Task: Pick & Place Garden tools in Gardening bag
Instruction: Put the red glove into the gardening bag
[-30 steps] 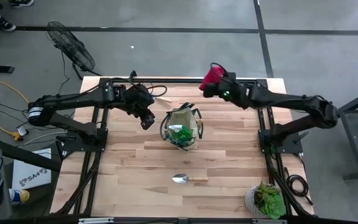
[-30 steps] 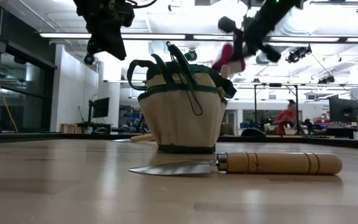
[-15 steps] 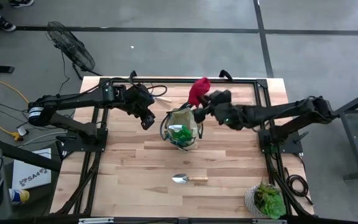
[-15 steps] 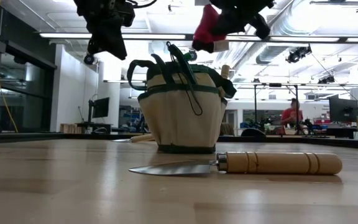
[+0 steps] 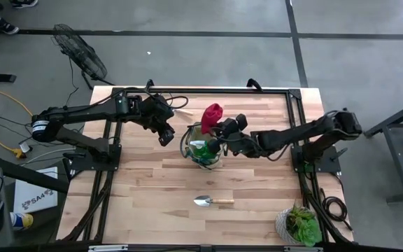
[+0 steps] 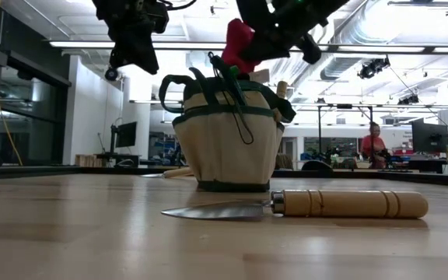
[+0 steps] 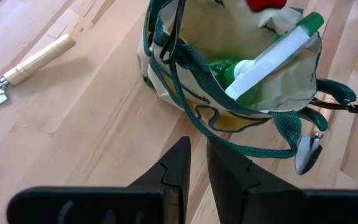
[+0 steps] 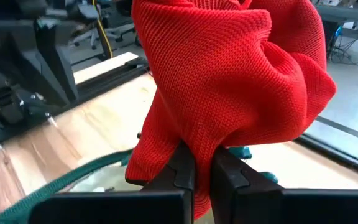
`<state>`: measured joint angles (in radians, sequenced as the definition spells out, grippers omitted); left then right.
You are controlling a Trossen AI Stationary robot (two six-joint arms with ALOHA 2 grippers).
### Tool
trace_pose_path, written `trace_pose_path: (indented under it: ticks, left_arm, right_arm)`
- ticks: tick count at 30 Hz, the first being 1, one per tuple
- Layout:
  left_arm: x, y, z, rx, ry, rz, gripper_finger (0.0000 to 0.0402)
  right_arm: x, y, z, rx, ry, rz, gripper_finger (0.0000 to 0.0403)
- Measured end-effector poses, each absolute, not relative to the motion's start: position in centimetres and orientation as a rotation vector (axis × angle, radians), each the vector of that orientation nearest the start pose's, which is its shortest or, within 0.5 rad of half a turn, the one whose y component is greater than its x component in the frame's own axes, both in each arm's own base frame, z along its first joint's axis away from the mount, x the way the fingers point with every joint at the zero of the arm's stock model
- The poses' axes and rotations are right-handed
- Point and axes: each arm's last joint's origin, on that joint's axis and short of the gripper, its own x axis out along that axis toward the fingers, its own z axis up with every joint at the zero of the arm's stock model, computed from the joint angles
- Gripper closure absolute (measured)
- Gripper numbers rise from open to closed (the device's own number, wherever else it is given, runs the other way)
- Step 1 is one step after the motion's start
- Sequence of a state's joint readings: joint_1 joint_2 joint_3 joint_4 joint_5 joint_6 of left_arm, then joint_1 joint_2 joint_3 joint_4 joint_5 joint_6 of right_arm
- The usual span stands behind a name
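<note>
the red knitted cloth glove is hanging right over the mouth of the small round khaki fabric bag with dark green trim. half a second ago it was off behind the bag's far rim, so i am bringing it in fast. my right gripper is pinching the glove tight between its two dark fingers. the glove is not in the bag yet, i think, just above it. next i need to go down a bit and let go.

inside the bag i am seeing a bright green and white plastic piece. my left gripper is waiting just beside the bag, up in the air, fingers nearly together and holding nothing. a silver trowel with a wooden handle is still lying on the pale wooden table, well apart from the bag. that one is left to do.
</note>
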<state>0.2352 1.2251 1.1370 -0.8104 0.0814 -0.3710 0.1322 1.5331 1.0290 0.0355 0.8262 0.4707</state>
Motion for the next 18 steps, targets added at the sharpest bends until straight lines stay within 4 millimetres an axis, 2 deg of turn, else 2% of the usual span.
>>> trace_pose_path:
  ticks: [5,11,18]
  left_arm:
    - [23.4,5.4,31.4,-0.488,0.855,0.307,0.0351]
    - [23.4,5.4,31.4,-0.487,0.856,0.305,0.0351]
    - [23.4,5.4,31.4,-0.485,0.856,0.305,0.0351]
  right_arm:
    - [33.6,2.3,25.3,0.269,0.266,-0.756,0.0390]
    - [33.6,2.3,25.2,0.287,0.262,-0.758,0.0389]
    - [33.7,2.5,24.2,0.300,0.339,-0.720,0.0384]
